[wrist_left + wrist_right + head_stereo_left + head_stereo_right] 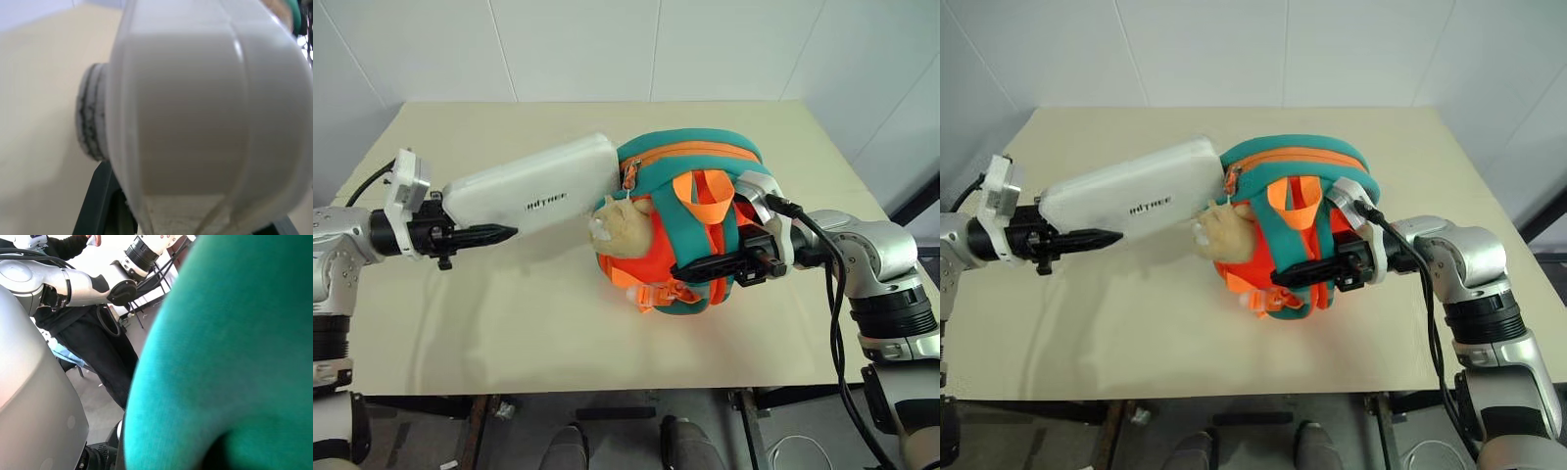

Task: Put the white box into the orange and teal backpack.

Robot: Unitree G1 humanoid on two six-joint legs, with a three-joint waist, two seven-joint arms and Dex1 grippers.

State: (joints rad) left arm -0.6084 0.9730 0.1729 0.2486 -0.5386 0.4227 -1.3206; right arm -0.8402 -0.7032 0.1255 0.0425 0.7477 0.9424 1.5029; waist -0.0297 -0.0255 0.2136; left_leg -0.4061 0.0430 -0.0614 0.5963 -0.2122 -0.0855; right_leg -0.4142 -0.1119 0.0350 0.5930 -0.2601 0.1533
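Note:
The white box is held off the table, slanting up to the right, with my left gripper shut on its near end; one black finger shows under it. The box's far end rests at the zipper on the orange and teal backpack, which sits mid-table with a tan plush toy on its front. My right gripper is shut on a teal strap at the backpack's right side. In the left wrist view the box sits close up. Teal fabric shows in the right wrist view.
The beige table has bare room to the left of the backpack and in front of it, and white walls stand behind it. A black cable runs along my right arm. A person in dark clothes shows in the right wrist view.

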